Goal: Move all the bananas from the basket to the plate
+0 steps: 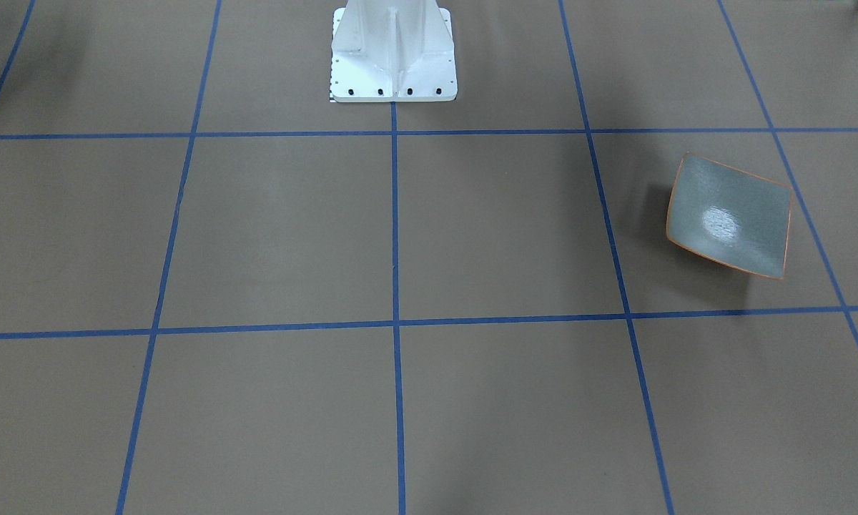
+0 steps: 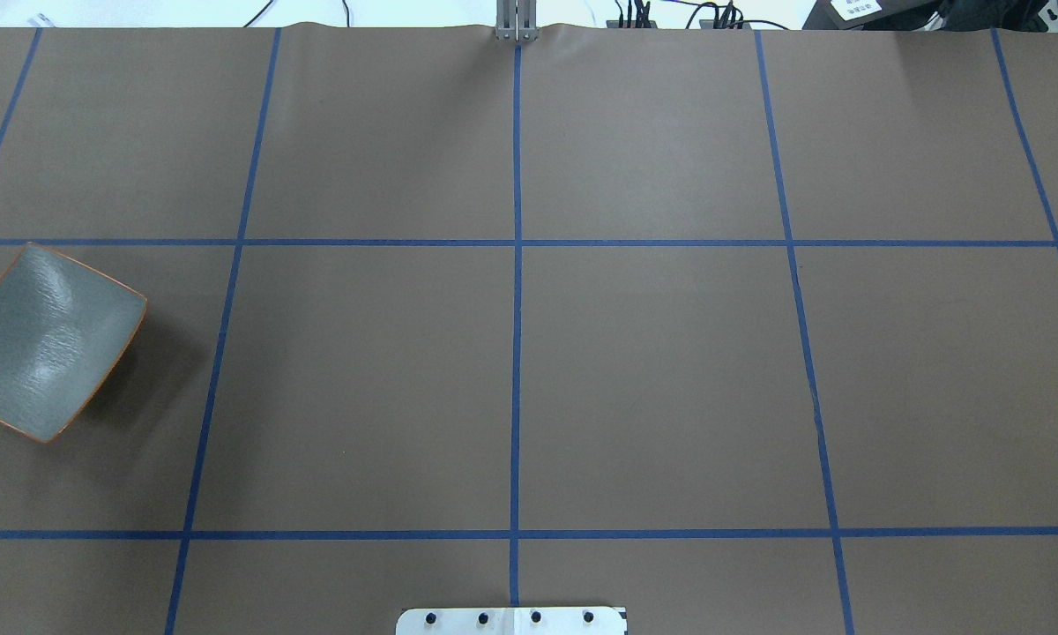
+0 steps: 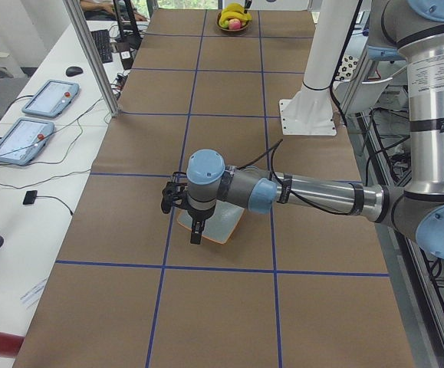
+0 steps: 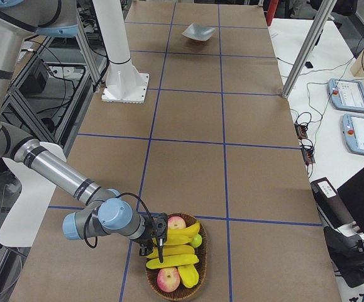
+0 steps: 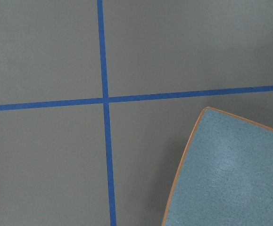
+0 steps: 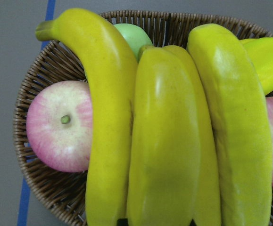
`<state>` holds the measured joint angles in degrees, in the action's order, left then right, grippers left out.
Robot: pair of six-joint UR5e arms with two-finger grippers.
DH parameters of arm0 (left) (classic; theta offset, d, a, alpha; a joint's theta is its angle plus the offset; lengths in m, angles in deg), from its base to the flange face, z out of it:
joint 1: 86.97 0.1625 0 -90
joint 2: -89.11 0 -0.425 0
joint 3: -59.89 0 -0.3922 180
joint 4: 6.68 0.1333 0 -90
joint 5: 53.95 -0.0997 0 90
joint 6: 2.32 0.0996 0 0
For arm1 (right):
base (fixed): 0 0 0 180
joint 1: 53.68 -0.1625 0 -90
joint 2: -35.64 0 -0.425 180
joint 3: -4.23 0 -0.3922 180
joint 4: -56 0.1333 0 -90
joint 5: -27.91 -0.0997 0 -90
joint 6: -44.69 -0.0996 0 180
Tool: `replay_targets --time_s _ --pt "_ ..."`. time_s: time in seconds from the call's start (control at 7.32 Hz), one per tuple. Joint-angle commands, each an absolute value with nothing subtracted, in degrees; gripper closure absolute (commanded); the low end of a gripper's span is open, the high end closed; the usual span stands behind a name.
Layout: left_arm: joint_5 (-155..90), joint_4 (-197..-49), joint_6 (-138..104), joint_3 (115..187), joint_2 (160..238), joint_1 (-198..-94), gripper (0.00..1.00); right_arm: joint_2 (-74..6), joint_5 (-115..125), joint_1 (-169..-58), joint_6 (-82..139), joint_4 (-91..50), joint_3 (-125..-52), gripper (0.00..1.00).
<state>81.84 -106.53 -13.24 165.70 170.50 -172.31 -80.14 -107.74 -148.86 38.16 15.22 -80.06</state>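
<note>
So, nothing's been transferred yet as far as I can judge. The plate [image 2: 48,339] sits bare at the robot's left end of the counter [image 2: 652,379], and all the bananas [image 6: 164,141] are in the basket [image 6: 39,188] way down at the opposite end.

The right fingers [image 4: 161,251] are down in the basket, at the middle banana of the yellow pile. From the side I can't tell whether they're spread or pinched, and though the wrist view shows their dark tips on either side of that banana, I can't tell whether they've closed on it. As for the left fingers [image 3: 197,230], they hover above the plate, and I can't tell their state either.

What worries me is how the bananas are packed. They lie side by side, touching along their lengths, with a pink apple [image 6: 61,125] against the outer one and a green fruit [image 6: 132,34] tucked behind. With a grip on the middle one, the right hand could lift two at once and drop one on the way.

They look smooth and curved too, so an off-centre grip might let one swing or slip. And the plate is well apart from the basket, so it's a long carry or a hand-over. A banana set down near the plate's upturned edges could slide off.
</note>
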Motion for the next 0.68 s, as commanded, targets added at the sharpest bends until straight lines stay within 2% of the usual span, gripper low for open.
replay_targets --time_s 0.0,0.55 --pt "81.8 -106.5 -13.3 165.7 170.6 -172.3 0.0 -80.4 -110.5 -152.0 38.4 15.6 -80.9 1.0" --pt "82.3 -106.5 -13.3 165.8 170.8 -172.3 0.0 -78.6 -114.1 -154.9 39.3 15.0 -81.6 1.0"
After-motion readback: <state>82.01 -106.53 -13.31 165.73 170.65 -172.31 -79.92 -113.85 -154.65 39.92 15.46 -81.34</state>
